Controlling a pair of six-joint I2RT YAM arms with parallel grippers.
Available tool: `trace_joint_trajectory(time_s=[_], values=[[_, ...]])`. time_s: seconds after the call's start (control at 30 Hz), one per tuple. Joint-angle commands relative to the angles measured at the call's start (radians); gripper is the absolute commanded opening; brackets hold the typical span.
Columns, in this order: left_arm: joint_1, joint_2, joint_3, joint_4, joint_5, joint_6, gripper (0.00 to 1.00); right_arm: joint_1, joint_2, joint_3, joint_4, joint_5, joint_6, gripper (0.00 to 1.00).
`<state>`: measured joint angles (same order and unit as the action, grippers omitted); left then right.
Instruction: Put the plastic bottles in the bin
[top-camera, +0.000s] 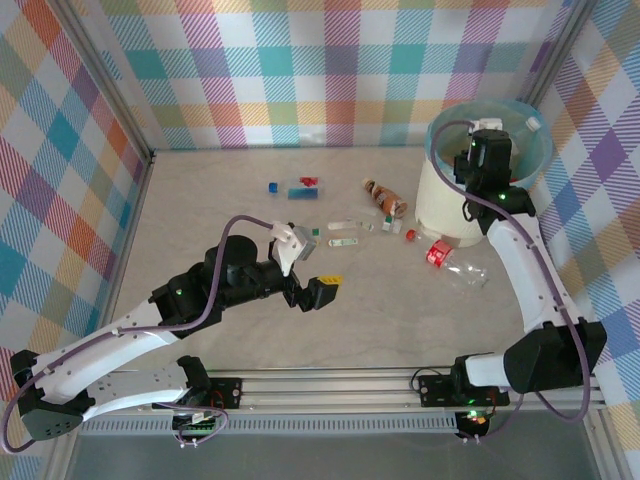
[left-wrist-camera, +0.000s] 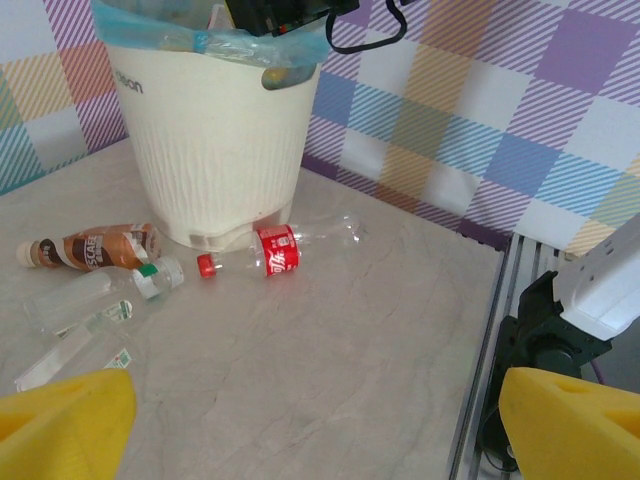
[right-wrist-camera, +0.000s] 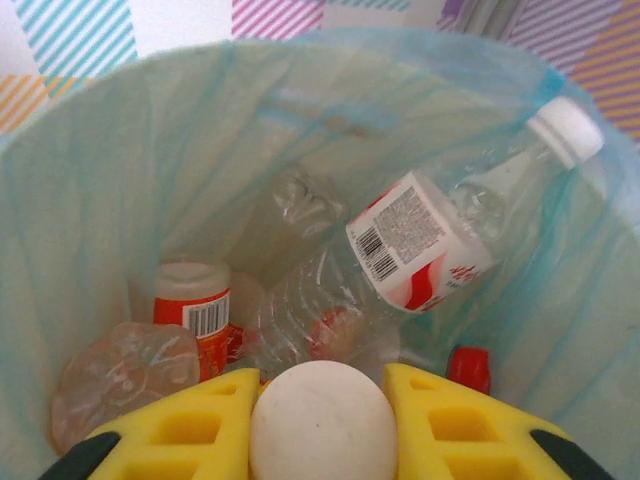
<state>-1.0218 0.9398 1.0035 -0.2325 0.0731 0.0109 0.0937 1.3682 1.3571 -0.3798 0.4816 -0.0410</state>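
Top external view: a pale, marbled tabletop (top-camera: 200, 210) is enclosed by walls (top-camera: 300, 70) covered in pastel plaid, with an aluminium rail (top-camera: 330, 385) along the near edge. The cream bin (top-camera: 437, 205), lined with a teal bag, stands in the far right corner. Loose plastic bottles lie just left of it: a brown one (top-camera: 385, 198), a clear red-labelled one (top-camera: 455, 265) near its base, several small clear ones (top-camera: 350, 235), and blue and red pieces (top-camera: 297, 187) further left. The right pincer (right-wrist-camera: 322, 425) hangs over the bin's mouth, its yellow fingers pressed onto a white rounded object (right-wrist-camera: 322, 420), above crumpled bottles (right-wrist-camera: 420, 240) already inside. The left pincer (top-camera: 325, 291) is spread wide and empty above the middle of the tabletop.
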Motion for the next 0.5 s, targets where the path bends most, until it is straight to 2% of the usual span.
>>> trace_joint_trajectory(time_s=[0.0,0.23,0.47], values=[[-0.014,0.001,0.002,0.015,-0.001,-0.008,0.94,-0.036,0.027,-0.003,-0.064,-0.049,0.061,0.27],[-0.014,0.012,0.009,0.001,-0.007,-0.003,0.94,-0.093,0.074,-0.008,-0.089,-0.151,0.13,0.35],[-0.014,0.018,0.019,-0.013,-0.009,-0.004,0.94,-0.104,0.066,0.059,-0.131,-0.204,0.16,0.62]])
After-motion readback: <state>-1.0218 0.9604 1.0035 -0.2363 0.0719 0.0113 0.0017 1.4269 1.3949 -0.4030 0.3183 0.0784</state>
